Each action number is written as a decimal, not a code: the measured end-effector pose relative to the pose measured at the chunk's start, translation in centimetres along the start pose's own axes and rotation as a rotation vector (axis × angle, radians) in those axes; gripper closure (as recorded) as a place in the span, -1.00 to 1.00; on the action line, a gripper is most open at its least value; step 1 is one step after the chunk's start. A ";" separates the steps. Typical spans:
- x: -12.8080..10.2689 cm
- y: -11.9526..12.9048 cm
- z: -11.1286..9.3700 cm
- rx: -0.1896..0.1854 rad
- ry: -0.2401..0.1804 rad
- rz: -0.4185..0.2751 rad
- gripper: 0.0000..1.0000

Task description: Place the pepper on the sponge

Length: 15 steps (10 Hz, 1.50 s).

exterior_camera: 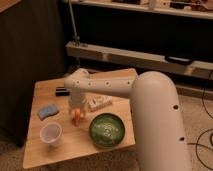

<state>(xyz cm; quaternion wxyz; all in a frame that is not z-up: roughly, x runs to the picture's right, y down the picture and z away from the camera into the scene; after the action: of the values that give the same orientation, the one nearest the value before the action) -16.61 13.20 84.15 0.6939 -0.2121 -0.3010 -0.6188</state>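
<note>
Currently logging camera view only. Noted pepper point(77, 117) off sponge point(48, 111): on table point(70, 150), to sponge's right in picture, near but apart. Read long axis as roughly up-down in picture, top end tucked under gripper point(76, 107). Found gripper right of sponge too, directly over pepper. Cannot tell whether clamped on pepper or let go. Judged needed travel as leftward to sponge; should mind cup point(51, 134) just in front of sponge.

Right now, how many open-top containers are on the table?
2: clear plastic cup near the front-left corner, round green bowl front-centre. Arm may hide more. Gripper is over the small orange-red pepper.
</note>
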 end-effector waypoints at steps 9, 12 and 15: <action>1.7 -1.0 3.3 -0.024 0.012 0.006 -0.14; 3.6 -1.3 3.8 -0.034 0.034 0.029 -0.14; 5.6 -0.6 2.9 -0.061 0.069 0.044 -0.14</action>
<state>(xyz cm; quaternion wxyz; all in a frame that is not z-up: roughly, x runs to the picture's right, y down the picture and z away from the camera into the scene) -17.39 10.93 90.07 0.7106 -0.2182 -0.2530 -0.6193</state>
